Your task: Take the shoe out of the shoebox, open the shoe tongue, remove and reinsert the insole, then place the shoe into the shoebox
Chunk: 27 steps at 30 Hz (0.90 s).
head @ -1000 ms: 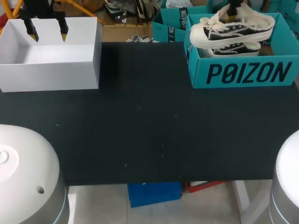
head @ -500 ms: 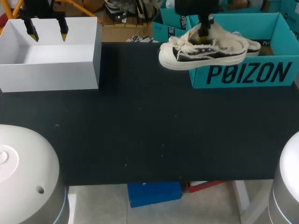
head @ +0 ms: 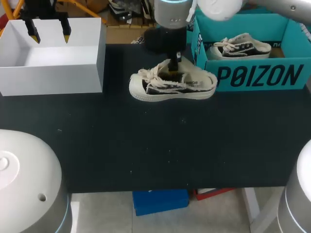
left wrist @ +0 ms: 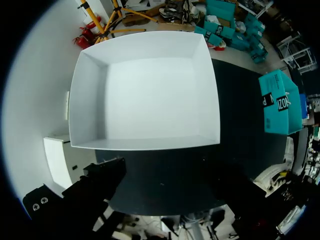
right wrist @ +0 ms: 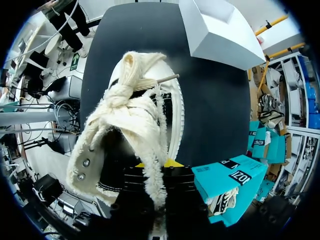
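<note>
Over the black table (head: pixel 146 145), upper centre, the right gripper (head: pixel 174 64) pinches the shoe (head: pixel 172 90) beside the shoebox (head: pixel 257 77); upper left, the left gripper (head: pixel 50 33) hangs spread above a white box (head: pixel 53 80).

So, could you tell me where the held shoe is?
Head view: the shoe is in the right gripper at the table's far middle, left of the teal shoebox.

"Where is the robot's left arm (head: pixel 41 6)?"

"Far back on the left. Its left gripper (head: pixel 49 35) points down. The two yellow tips are apart and hold nothing."

"And the right arm (head: pixel 218 7)?"

"It comes in from the back right and reaches past the middle. The right gripper (head: pixel 175 62) points down and pinches the shoe (head: pixel 172 87) by its top edge."
</note>
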Each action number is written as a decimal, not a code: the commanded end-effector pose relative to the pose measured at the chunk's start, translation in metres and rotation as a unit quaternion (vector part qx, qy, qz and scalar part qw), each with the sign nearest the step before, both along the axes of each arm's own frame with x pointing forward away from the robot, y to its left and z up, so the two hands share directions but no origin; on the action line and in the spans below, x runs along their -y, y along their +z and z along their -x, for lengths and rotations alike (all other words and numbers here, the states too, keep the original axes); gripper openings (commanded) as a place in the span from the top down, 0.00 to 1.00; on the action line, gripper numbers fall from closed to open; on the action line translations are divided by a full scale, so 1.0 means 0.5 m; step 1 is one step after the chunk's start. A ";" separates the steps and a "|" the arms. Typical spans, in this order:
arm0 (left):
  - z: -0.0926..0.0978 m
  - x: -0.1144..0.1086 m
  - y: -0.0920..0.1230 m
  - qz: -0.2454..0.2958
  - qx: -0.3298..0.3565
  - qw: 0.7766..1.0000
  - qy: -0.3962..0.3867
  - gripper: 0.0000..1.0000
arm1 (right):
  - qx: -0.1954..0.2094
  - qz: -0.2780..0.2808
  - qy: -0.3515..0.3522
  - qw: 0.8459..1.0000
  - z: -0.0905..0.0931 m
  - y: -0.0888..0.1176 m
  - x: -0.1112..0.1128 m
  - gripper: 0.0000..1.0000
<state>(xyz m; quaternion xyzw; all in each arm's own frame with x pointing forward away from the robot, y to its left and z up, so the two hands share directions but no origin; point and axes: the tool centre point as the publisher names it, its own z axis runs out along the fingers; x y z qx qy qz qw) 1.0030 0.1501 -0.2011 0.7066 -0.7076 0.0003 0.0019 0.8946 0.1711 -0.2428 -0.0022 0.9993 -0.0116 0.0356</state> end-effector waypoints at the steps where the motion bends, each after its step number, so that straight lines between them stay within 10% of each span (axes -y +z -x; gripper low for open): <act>1: 0.002 0.000 0.002 -0.001 -0.001 1.000 0.000 0.00 | 0.000 -0.007 0.007 1.000 0.005 -0.047 -0.038 1.00; 27: 0.002 0.000 0.002 -0.001 -0.001 1.000 0.000 0.00 | -0.064 -0.056 0.060 0.995 0.075 -0.304 -0.181 1.00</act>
